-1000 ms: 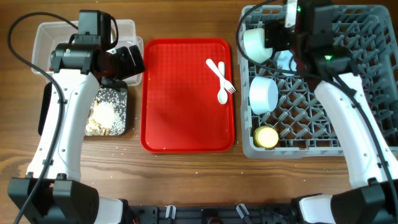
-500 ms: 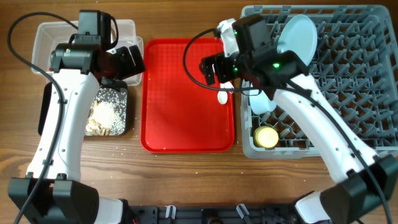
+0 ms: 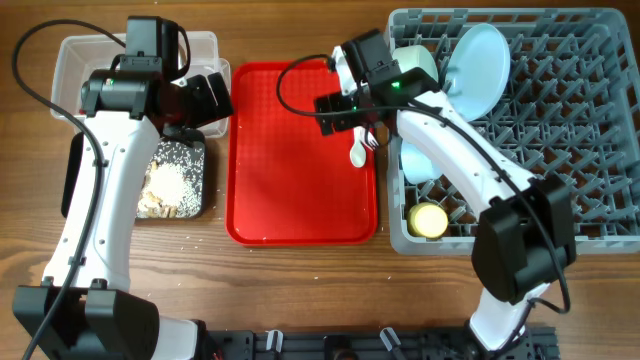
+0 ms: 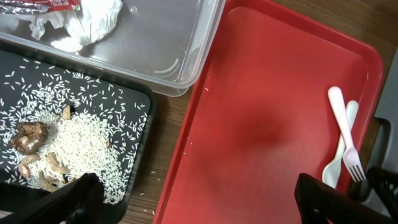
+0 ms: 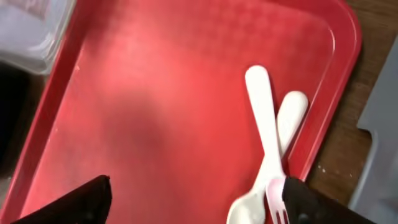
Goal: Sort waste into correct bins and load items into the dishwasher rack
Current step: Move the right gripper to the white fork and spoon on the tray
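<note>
Both jaw sets stand released with nothing between them. The right gripper [image 5: 193,200] hangs spread over the red tray [image 5: 155,93]. The left gripper [image 4: 202,196] is even wider, above the bins.

Location of task items: fork [image 5: 266,124] and spoon [image 5: 292,112] lie flat on the tray near its right rim, crossed and touching, the fork on top. Both sit close to the right-hand finger, not centred in the gap.

Risks, as judged:
- Closing as aligned could catch both utensils at once, or pinch one and flick the other.
- Thin, flat plastic on a smooth tray may slide ahead of the fingers instead of lifting.
- The raised rim just beside them could foul the outer finger.

Count:
- Rack [image 3: 580,150]: one plate [image 3: 478,55], one pale green bowl [image 3: 418,62], one light blue bowl [image 3: 412,168] (partly hidden by the arm), one yellow cup [image 3: 430,220].
- Tray: one fork, one spoon.
- Two bins: the clear tub [image 4: 155,37] holds one crumpled paper [image 4: 87,18] and one red packet [image 4: 43,5]. The black tray [image 4: 124,99] holds rice [image 4: 74,143].
</note>
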{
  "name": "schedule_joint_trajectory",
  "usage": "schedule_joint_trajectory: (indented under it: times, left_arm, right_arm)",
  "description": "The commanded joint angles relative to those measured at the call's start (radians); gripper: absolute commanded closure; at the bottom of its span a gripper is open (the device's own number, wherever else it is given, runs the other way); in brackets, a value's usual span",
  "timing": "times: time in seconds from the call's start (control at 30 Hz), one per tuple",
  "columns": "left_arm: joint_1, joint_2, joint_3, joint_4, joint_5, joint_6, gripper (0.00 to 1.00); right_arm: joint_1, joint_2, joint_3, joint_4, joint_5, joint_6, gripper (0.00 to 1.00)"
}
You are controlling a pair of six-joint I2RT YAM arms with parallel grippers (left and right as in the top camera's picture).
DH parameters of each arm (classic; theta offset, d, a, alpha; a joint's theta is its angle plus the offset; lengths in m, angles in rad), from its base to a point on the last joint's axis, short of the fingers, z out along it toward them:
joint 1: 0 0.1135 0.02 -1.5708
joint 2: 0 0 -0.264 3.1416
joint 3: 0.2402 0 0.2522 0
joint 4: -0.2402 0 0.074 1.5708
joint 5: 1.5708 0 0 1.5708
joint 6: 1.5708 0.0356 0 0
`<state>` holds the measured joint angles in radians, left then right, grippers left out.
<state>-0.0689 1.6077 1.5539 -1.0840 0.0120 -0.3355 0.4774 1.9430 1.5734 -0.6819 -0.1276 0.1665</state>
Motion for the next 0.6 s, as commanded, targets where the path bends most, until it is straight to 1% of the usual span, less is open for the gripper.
schedule_joint_trajectory:
  times: [0.0, 0.23, 0.57]
  left_arm:
    - [0.006, -0.012, 0.016, 0.002, -0.01, -0.012, 0.0]
    - [0.006, -0.012, 0.016, 0.002, -0.01, -0.012, 0.0]
    - [0.006, -0.012, 0.016, 0.002, -0.01, -0.012, 0.0]
  right_arm:
    - [0.004, 0.084, 0.002, 0.017, 0.101, 0.093, 0.14]
    - [0.004, 0.177, 0.002, 0.016, 0.14, 0.176, 0.2]
    - [0.004, 0.217, 0.002, 0.019, 0.161, 0.203, 0.23]
